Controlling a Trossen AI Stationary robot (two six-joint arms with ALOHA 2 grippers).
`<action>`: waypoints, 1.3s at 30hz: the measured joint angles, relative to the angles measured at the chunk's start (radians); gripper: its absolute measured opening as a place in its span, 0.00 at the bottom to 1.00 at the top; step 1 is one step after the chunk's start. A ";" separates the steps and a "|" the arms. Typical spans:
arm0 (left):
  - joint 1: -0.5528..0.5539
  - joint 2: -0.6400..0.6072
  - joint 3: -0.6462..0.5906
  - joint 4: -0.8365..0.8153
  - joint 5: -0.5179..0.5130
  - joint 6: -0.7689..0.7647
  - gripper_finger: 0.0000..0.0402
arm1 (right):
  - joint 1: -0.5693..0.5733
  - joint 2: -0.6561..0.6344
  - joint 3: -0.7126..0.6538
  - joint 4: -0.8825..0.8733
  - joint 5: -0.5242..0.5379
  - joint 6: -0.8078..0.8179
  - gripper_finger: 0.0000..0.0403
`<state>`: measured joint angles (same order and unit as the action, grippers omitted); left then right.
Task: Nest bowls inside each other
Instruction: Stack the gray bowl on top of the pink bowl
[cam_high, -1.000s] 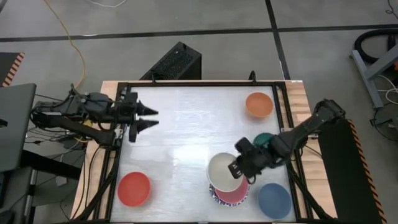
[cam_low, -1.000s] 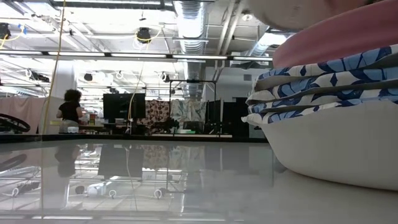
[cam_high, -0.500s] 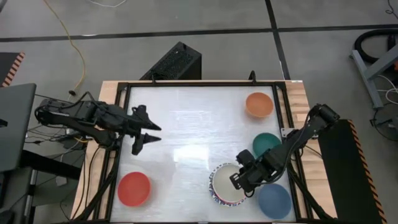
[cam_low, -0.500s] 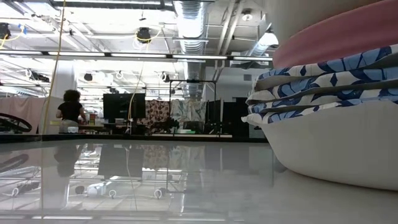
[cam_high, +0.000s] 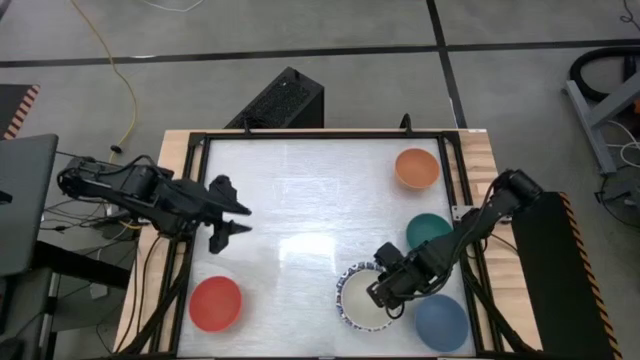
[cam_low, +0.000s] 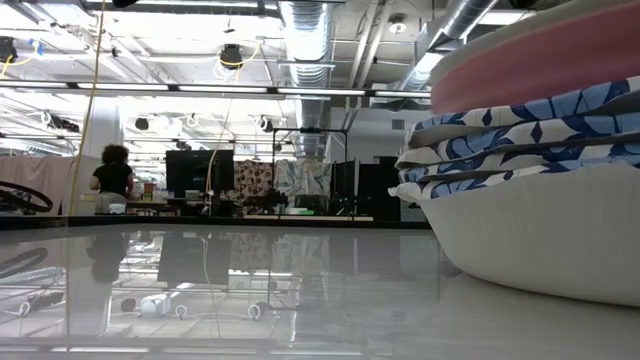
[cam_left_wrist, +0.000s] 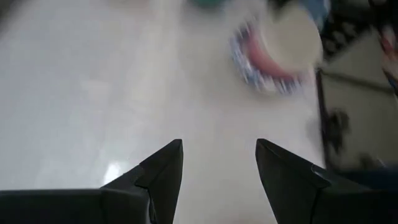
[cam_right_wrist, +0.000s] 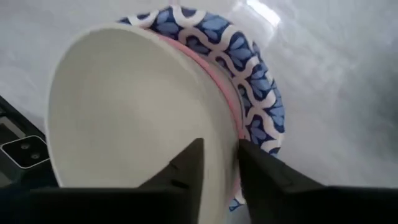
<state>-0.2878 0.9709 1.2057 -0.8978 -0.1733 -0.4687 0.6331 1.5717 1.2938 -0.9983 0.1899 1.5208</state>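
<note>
Nesting underway: plain cream round bowl (cam_high: 362, 298) seated mouth-up in the pink and blue-patterned white stack (cam_right_wrist: 261, 118), axis upright, beside the blue bowl (cam_high: 441, 322). Right hand (cam_high: 388, 290) straddling the cream rim, fingers slackening, presumably letting go. Left hand (cam_high: 238, 218) spread, empty, well left of the stack, above the table.
</note>
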 joint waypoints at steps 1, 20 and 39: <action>-0.003 0.003 0.000 -0.031 0.035 -0.019 0.48 | 0.000 -0.007 0.000 -0.001 0.013 0.000 0.34; -0.367 0.120 -0.001 -0.235 0.151 -0.193 0.48 | 0.024 -0.049 0.000 0.014 0.102 -0.013 0.49; -0.489 0.122 -0.465 0.079 0.163 -0.448 0.48 | 0.041 -0.049 0.000 0.002 0.131 -0.003 0.49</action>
<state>-0.7769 1.0927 0.7404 -0.8185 -0.0102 -0.9167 0.6739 1.5230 1.2942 -0.9968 0.3206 1.5179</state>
